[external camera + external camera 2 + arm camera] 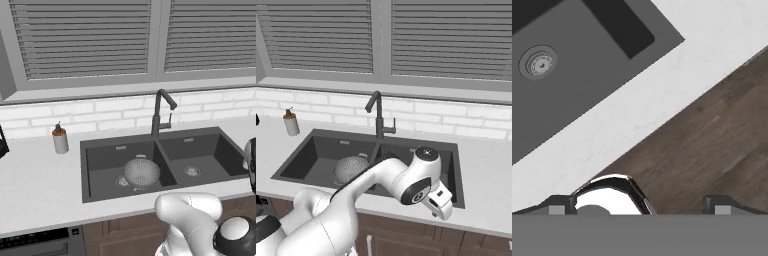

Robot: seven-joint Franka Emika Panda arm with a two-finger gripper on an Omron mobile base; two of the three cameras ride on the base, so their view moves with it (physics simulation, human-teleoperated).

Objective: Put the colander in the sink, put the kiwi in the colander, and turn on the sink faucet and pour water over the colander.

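Observation:
The grey pierced colander (141, 171) sits in the larger left basin of the dark sink (120, 141), also seen as colander (351, 167) in sink (458, 165). The gooseneck sink faucet (160, 112) (377, 117) stands behind the divider, and no water shows at its spout. My gripper (440, 214) hangs open and empty over the counter's front edge, in front of the sink's right basin. In the hand view the gripper (639, 206) looks down at the right basin's drain (538, 62), the white counter edge and brown wood below. The kiwi is out of view.
A brown-capped soap bottle (60, 139) (291, 123) stands on the counter left of the sink. White brick wall and shuttered windows run behind. A curved silver piece (609, 190) shows below the counter edge, against the wood.

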